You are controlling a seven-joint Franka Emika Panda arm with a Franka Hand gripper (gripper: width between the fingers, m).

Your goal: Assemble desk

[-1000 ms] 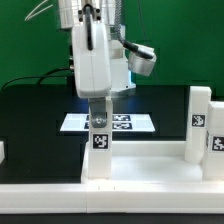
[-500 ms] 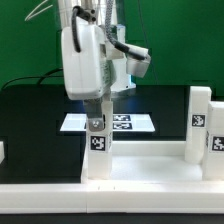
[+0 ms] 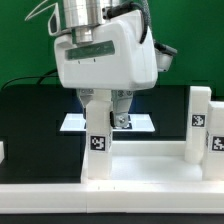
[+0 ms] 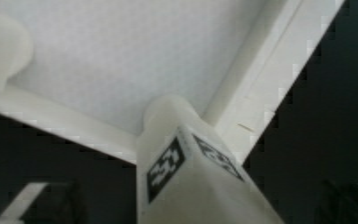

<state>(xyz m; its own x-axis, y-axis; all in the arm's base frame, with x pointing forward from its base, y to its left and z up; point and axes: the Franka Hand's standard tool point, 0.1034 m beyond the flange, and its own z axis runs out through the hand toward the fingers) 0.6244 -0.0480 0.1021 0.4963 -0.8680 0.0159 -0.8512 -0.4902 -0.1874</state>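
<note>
The desk's white tabletop (image 3: 150,165) lies with its raised rim up, near the front of the exterior view. One white square leg (image 3: 99,140) with a black-and-white tag stands upright in a corner socket, left of centre. Two more tagged legs (image 3: 199,122) stand at the exterior view's right. My gripper (image 3: 106,108) hangs just over the left leg, open, its fingers either side of the leg's top and apart from it. In the wrist view the leg (image 4: 194,170) rises from the tabletop's corner (image 4: 140,60) between my dark fingers (image 4: 30,203).
The marker board (image 3: 135,123) lies flat on the black table behind the tabletop. A small white part (image 3: 2,150) shows at the exterior view's left edge. A green wall closes the back.
My gripper has opened and let go of the left leg. The hand has turned about its axis, so its broad face now shows. The leg stays upright in its socket.
</note>
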